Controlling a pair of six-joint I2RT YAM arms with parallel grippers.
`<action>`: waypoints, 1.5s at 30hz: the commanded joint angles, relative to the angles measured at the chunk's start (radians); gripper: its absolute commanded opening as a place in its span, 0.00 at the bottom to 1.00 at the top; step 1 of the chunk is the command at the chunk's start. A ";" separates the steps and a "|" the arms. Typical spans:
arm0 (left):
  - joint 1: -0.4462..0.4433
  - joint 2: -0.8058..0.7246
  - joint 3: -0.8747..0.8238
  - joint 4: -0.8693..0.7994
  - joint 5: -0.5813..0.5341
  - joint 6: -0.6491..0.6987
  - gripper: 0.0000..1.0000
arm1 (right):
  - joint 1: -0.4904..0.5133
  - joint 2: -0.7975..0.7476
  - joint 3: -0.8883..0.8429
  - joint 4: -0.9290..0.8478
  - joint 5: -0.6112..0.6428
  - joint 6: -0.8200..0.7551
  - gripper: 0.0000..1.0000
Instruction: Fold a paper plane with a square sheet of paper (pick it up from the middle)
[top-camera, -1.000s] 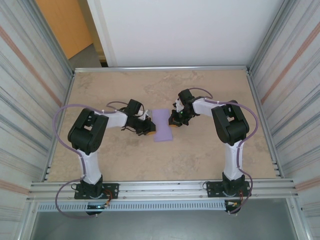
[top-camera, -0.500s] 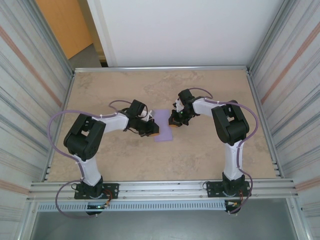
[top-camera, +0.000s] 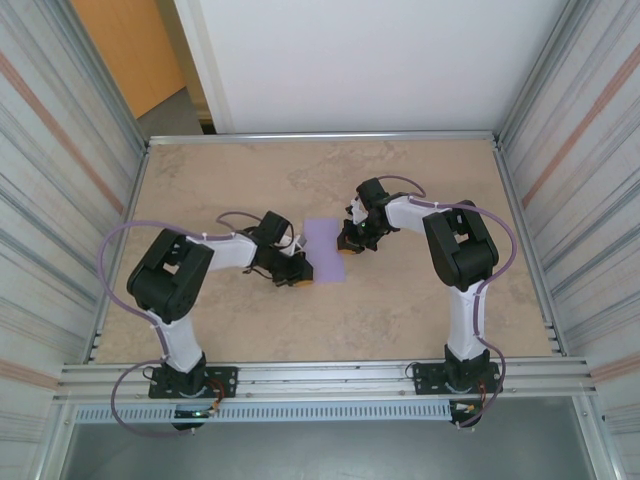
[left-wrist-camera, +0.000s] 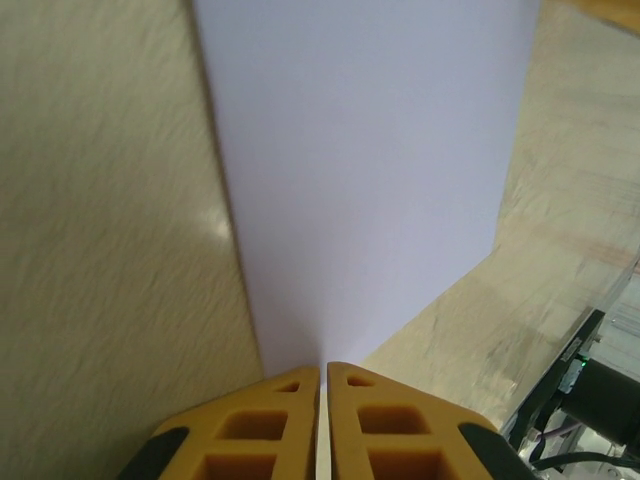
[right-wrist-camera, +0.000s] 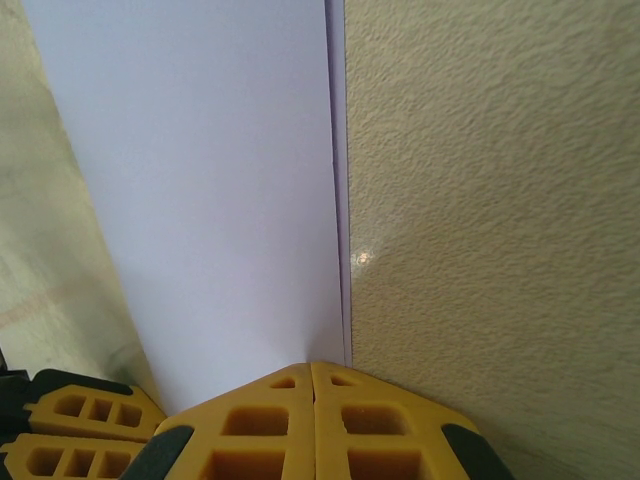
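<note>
The sheet (top-camera: 322, 248) lies between left gripper (top-camera: 300, 276) and right gripper (top-camera: 346, 248) — touching both.

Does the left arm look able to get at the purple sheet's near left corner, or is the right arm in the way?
Probably yes: the left end effector sits slightly open at the sheet's left edge by that corner; the right end effector is at the opposite edge.
</note>
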 joint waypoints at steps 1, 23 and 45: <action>-0.004 -0.044 -0.037 -0.154 -0.071 0.037 0.11 | 0.016 0.189 -0.094 -0.166 0.319 0.008 0.07; 0.033 -0.031 0.157 0.012 -0.130 -0.092 0.21 | -0.021 -0.319 -0.217 0.091 0.108 0.185 0.37; 0.074 0.147 0.310 -0.065 -0.146 -0.140 0.25 | 0.010 -0.316 -0.340 0.194 0.009 0.236 0.36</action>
